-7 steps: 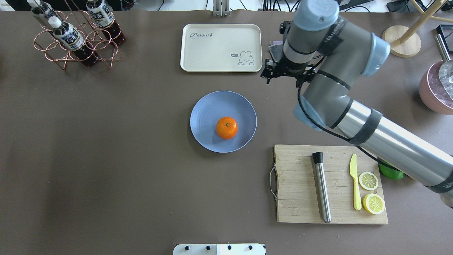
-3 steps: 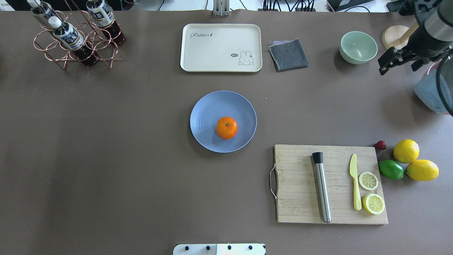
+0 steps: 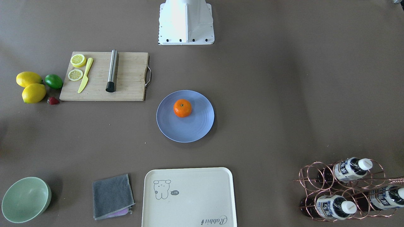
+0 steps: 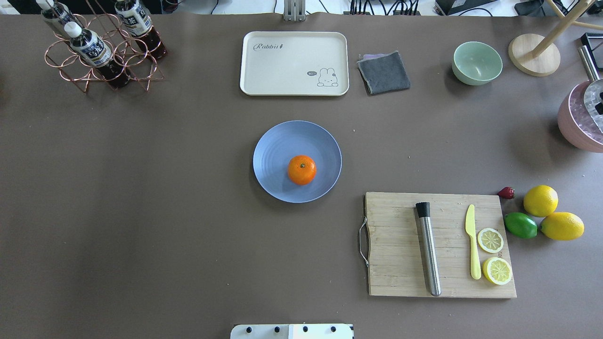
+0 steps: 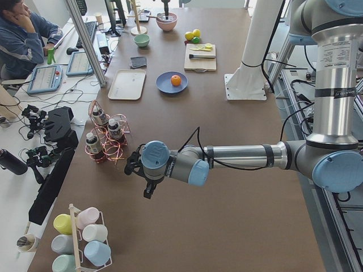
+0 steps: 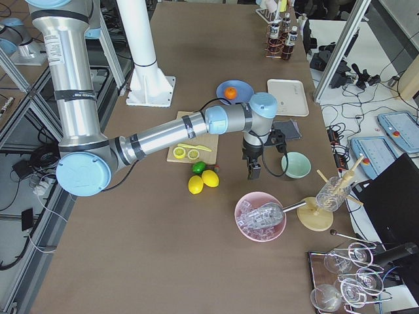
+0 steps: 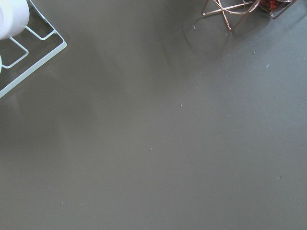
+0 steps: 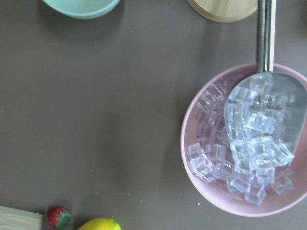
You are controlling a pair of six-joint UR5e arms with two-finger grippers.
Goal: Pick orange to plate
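The orange (image 4: pixel 302 169) sits on the plate (image 4: pixel 275 141), slightly toward the robot. The left gripper (image 5: pixel 148 191) and right gripper (image 6: pixel 252 171) hang well apart from it, and both are fully open. The likely risk is a jolt to the table rolling the fruit off.

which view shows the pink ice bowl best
The right wrist view: the pink bowl and its ice cubes are close, sharp. Overhead crops it at the edge; side views show it small; front-facing misses it.
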